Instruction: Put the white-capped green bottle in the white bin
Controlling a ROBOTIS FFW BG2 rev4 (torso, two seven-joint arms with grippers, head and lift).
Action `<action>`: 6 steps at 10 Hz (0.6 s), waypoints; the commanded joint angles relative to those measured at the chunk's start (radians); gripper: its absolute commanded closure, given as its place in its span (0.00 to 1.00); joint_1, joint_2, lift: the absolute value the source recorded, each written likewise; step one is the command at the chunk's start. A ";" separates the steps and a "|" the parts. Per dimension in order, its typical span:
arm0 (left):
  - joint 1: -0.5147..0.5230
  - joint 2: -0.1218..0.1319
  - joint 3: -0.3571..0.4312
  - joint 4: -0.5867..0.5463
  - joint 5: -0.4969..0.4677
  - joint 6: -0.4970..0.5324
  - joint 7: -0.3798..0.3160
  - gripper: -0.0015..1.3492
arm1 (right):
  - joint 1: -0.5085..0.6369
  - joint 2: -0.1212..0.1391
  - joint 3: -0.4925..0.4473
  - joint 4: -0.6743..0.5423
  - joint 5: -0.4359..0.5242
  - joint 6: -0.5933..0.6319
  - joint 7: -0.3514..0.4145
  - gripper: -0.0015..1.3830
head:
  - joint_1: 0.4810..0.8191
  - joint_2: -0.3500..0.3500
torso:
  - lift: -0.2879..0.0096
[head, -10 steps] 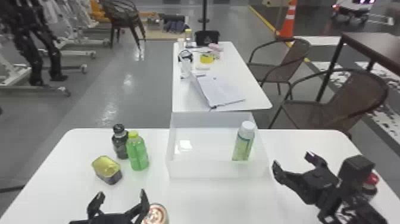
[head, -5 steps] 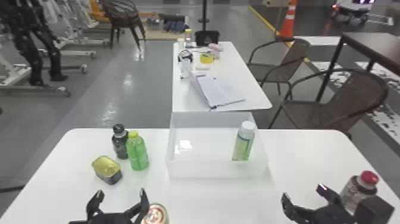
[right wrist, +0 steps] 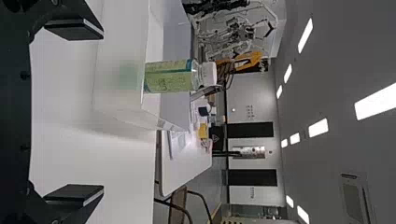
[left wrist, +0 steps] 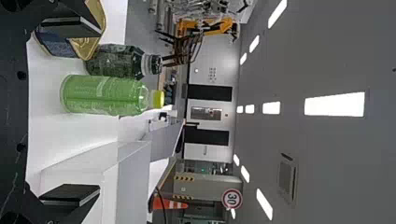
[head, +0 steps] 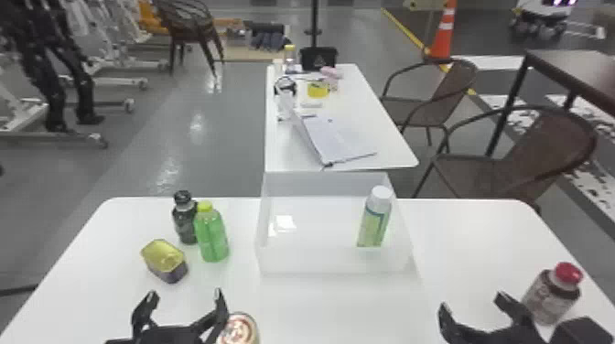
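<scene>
Right of centre in the head view, white-capped green bottle (head: 374, 224) upright inside white bin (head: 336, 263), base probably on its floor | right hand (head: 472, 302) lower right, spread wide, empty; left hand (head: 186, 294) lower left, likewise | I judge placing done, only parking left

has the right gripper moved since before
Yes, judged against the white bin in the head view, the right gripper has drawn back toward the robot and slightly right.

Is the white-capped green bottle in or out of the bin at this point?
In: the bottle stands inside the bin, within its walls.
</scene>
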 commanded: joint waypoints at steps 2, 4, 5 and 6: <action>0.000 -0.003 -0.001 0.000 -0.001 0.000 0.002 0.09 | 0.000 0.003 0.000 0.001 0.009 -0.011 0.000 0.10 | 0.20 0.50 | 0.63; 0.001 -0.003 -0.001 0.000 0.001 0.000 0.002 0.09 | -0.002 0.005 0.000 0.003 0.013 -0.017 -0.002 0.10 | 0.20 0.50 | 0.63; 0.001 -0.003 -0.001 0.000 -0.001 0.000 0.003 0.09 | -0.002 0.005 0.000 0.003 0.016 -0.021 -0.003 0.10 | 0.20 0.50 | 0.63; 0.001 -0.003 -0.002 0.000 0.001 0.000 0.003 0.09 | 0.001 0.005 0.000 0.003 0.016 -0.029 -0.011 0.10 | 0.20 0.50 | 0.63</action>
